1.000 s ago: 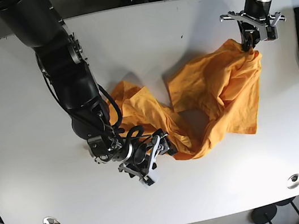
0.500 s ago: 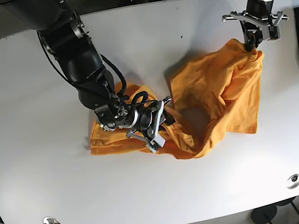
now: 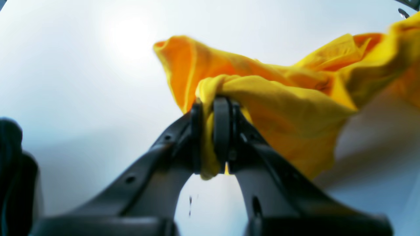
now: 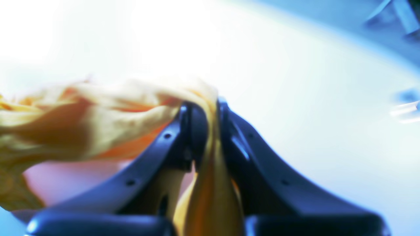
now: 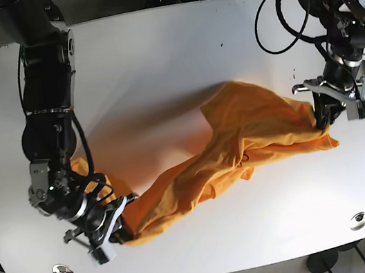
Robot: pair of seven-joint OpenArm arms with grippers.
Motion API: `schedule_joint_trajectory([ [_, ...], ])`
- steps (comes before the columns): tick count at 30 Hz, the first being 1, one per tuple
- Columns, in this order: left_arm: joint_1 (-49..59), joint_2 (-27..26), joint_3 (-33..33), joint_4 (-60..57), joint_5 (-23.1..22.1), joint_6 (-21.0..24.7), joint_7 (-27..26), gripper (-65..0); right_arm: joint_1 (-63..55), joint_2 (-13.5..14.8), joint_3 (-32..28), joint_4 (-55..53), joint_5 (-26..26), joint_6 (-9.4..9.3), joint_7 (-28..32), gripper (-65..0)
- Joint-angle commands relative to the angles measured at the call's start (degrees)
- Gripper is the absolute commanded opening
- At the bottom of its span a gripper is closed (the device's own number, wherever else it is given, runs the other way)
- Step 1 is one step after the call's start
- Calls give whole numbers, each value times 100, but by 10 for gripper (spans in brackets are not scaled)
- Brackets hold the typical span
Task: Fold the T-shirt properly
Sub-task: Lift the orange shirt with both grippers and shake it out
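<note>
Right gripper (image 5: 115, 233) is raised over the table's (image 5: 168, 48) front-left, jaws clamped on one bunched end of the orange T-shirt (image 5: 240, 144). Shirt stretches diagonally across the table between both grippers, rumpled, mid-section held up in the air. Left gripper (image 5: 325, 115) near the right edge, jaws closed on the opposite end, fabric pinched between its fingers (image 3: 221, 131).
</note>
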Motion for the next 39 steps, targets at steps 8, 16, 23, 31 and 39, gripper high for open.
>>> schedule_joint_trajectory([
  [8,-2489,-218,578,-949,-142,12,209,-650,1604,727,262,938,86,19,-461,-629],
  [16,-4388,-210,1563,-1890,-142,-6,288,-612,2607,1008,271,1043,86,28,-822,-629],
  [23,-4581,248,1976,-2382,-142,-498,332,-608,1411,322,244,2230,95,353,-1103,-629],
  [31,-2586,-473,1958,-1336,-151,-507,332,-518,-1130,-786,227,2863,95,362,-1147,-629],
  [39,-880,-904,877,-615,-160,-516,306,-389,-3415,-1111,-389,2837,886,467,-1138,-629],
])
